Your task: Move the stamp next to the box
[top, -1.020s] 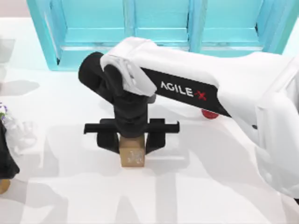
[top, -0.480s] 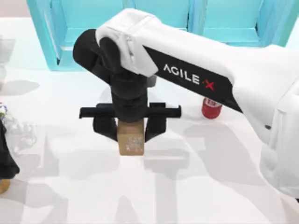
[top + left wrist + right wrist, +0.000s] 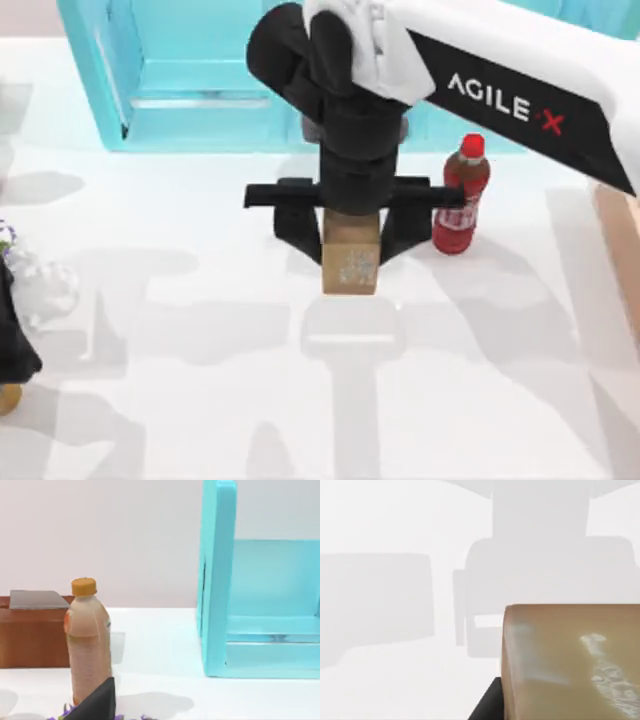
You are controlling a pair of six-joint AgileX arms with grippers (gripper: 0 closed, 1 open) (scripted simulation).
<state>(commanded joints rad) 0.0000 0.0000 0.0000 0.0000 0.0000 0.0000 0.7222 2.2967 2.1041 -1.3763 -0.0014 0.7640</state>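
Right gripper (image 3: 351, 243) holds the stamp (image 3: 351, 262) above the white table (image 3: 200, 380)

The right arm reaches in from the far right, its black fingers clamped on the tan stamp's sides, whitish print facing up. A red bottle (image 3: 460, 196) stands just right of the gripper. A turquoise frame (image 3: 180, 75) spans the far edge; the box (image 3: 622, 245) edge shows at right. The left arm sits parked at the near left

"AGILE X" lettering on the right arm (image 3: 520, 95)

stamp (image 3: 351, 262): tan-brown block, whitish print facing up, held off the table, mid-table | box (image 3: 622, 235): pale wooden edge, far right
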